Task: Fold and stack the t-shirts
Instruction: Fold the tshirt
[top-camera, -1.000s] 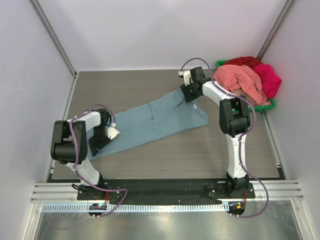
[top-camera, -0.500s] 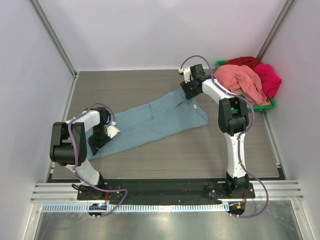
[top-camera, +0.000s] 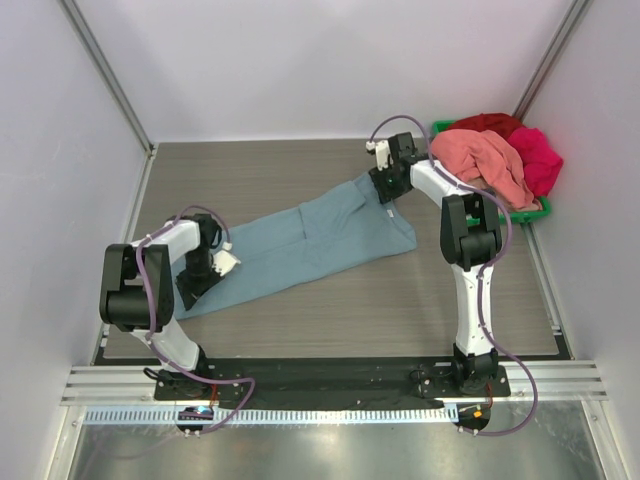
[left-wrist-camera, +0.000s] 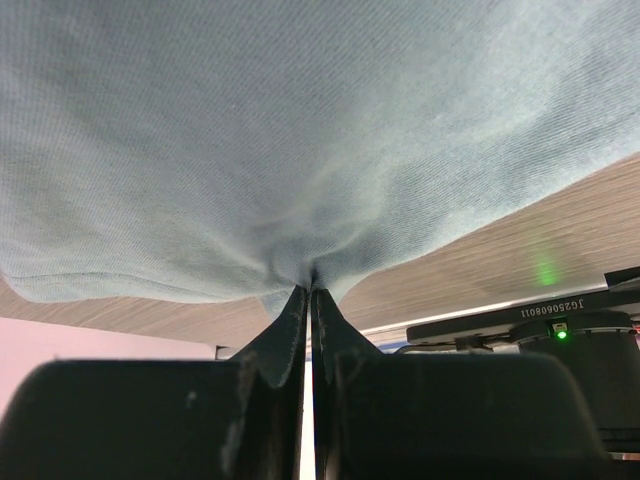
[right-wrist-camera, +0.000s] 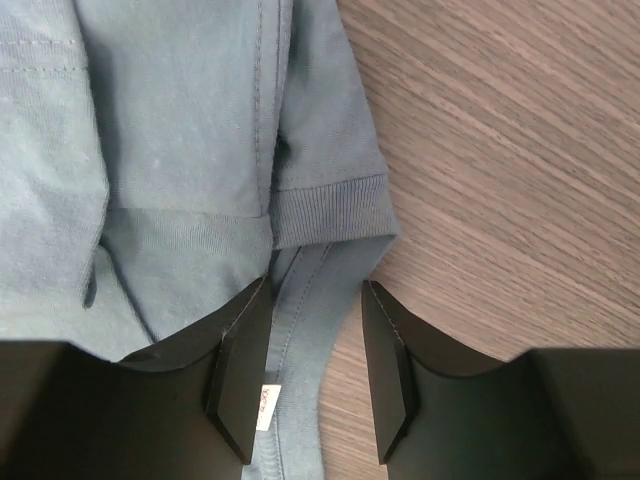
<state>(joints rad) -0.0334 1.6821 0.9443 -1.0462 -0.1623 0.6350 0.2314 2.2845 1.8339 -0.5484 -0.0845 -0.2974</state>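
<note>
Well, four t-shirts: one blue-grey tee (top-camera: 310, 240) stretched diagonally across the tabletop (top-camera: 250, 175), and three more, salmon-pink (top-camera: 480, 160), red (top-camera: 490, 123), magenta (top-camera: 540, 160), heaped in the bin (top-camera: 532, 212) at the far right corner. My left jaws clamp the blue-grey tee's edge near the left edge; my right jaws stand apart astride its neckband. Bare tabletop runs along the near edge.

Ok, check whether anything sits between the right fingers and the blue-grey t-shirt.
Nothing visible does. The right fingers stand open directly over the blue-grey t-shirt, with only its own cloth and some bare tabletop showing in the gap between them.
</note>
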